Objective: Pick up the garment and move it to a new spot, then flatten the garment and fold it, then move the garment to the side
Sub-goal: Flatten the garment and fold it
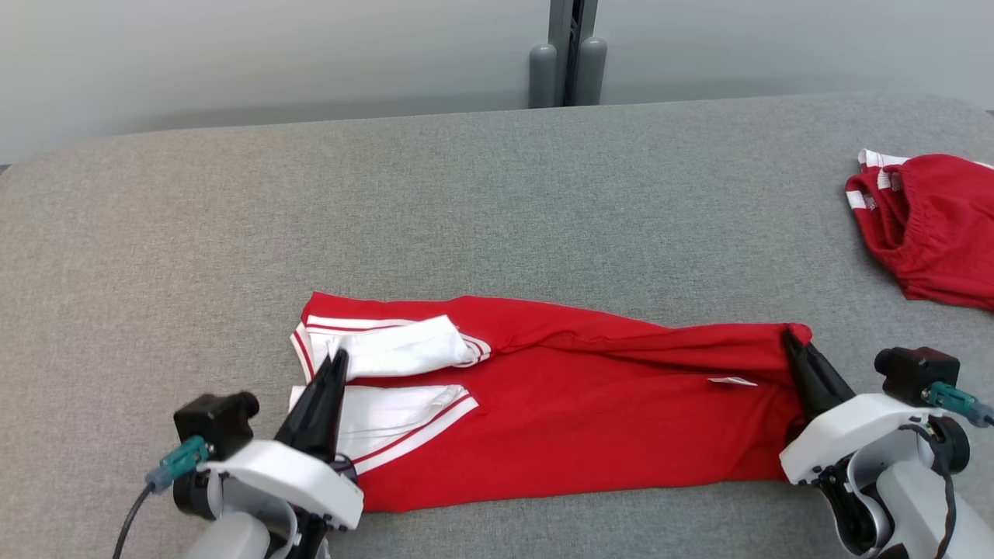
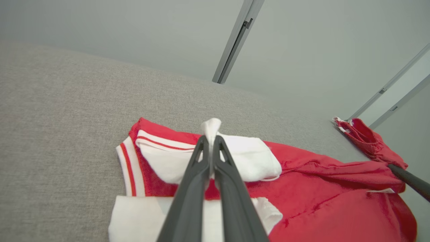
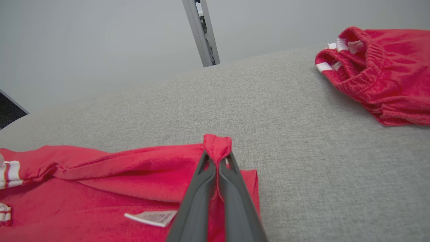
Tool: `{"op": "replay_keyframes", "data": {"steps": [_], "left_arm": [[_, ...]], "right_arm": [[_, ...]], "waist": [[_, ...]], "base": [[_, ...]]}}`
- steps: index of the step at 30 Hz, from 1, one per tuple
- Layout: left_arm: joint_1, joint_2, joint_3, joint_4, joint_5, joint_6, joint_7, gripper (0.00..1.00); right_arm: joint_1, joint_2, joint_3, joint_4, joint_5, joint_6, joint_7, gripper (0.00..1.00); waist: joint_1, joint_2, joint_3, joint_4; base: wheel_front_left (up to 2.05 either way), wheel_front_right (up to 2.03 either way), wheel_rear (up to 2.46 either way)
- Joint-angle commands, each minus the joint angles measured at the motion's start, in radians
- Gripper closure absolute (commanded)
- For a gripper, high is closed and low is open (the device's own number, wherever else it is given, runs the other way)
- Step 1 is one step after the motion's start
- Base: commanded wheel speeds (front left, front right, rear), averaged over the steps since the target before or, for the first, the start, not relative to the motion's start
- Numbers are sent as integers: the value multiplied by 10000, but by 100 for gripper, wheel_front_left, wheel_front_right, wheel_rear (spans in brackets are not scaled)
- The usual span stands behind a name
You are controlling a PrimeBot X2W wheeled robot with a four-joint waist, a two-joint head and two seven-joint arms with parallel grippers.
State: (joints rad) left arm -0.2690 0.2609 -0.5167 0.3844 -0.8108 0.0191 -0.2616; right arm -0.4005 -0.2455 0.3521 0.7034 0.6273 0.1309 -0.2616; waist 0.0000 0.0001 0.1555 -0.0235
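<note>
**Inspector:** Where is the garment?

**Examiner:** The red garment (image 1: 590, 404) lies spread lengthwise across the lower middle of the head view, on the grey counter (image 1: 466, 194). Its white sleeves (image 1: 404, 349), trimmed with red stripes, sit at the left end. A small white label (image 1: 731, 380) shows near the right end.

**Inspector:** Left hand?

**Examiner:** The left hand (image 1: 339, 359), at lower left of the frame, has its fingers pressed together on a pinch of white sleeve cloth. In the left wrist view that cloth bunches up between the tips.

**Inspector:** Right hand?

**Examiner:** The right hand (image 1: 788, 335), at lower right, is closed on the garment's upper right corner. In the right wrist view a fold of red cloth stands up between the tips.

**Inspector:** Anything else on the surface?

**Examiner:** A second red garment (image 1: 940, 233), with white trim and a gathered waistband, lies crumpled at the right edge of the frame, well apart from the first. A grey post (image 1: 567, 54) stands behind the counter at top centre.
</note>
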Motion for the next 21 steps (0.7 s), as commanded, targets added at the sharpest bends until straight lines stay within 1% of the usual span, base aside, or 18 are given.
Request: {"op": "replay_keyframes", "data": {"steps": [1,6,7,8,9,10,11,13,16,21], "left_arm": [[212,-16,127,-58,74,69,-41,100],[743,-158,530,-75,374,113,-41,100],[849,-191,581,-41,423,75,-41,100],[849,-191,581,-41,423,75,-41,100],[930,-202,592,57,595,53,-42,55],[930,-202,592,57,595,53,-42,55],[929,-241,662,41,671,51,-42,0],[1030,-333,864,-3,810,46,-42,0],[1284,-468,1472,-319,1161,50,-42,0],[1762,-895,3032,-1165,2108,11,-42,0]], "right_arm": [[160,24,-93,-33,-52,-1,-47,100],[488,105,-194,-146,-92,-1,-47,100],[542,117,-206,-170,-81,0,-47,67],[542,117,-206,-170,-81,0,-47,67],[642,124,-265,-200,-89,-1,-48,0],[642,124,-265,-200,-89,-1,-48,0],[679,134,-293,-229,-84,-1,-48,0],[752,91,-344,-319,-121,-1,-48,0],[914,0,-479,-589,-204,-1,-48,0],[1086,-195,-546,-735,-282,-1,-48,0]], "waist": [[0,-1,-15,20],[0,-1,-84,88],[0,-1,-104,97],[0,-1,-104,97],[0,-1,-152,121],[0,-1,-152,121],[0,-1,-176,130],[0,-1,-248,131],[0,-1,-379,137],[0,-1,-566,188]], "base": [[0,0,0],[0,0,0],[0,0,0],[0,0,0],[0,0,0],[0,0,0],[0,0,0],[0,0,0],[0,0,0],[0,0,0]]}}
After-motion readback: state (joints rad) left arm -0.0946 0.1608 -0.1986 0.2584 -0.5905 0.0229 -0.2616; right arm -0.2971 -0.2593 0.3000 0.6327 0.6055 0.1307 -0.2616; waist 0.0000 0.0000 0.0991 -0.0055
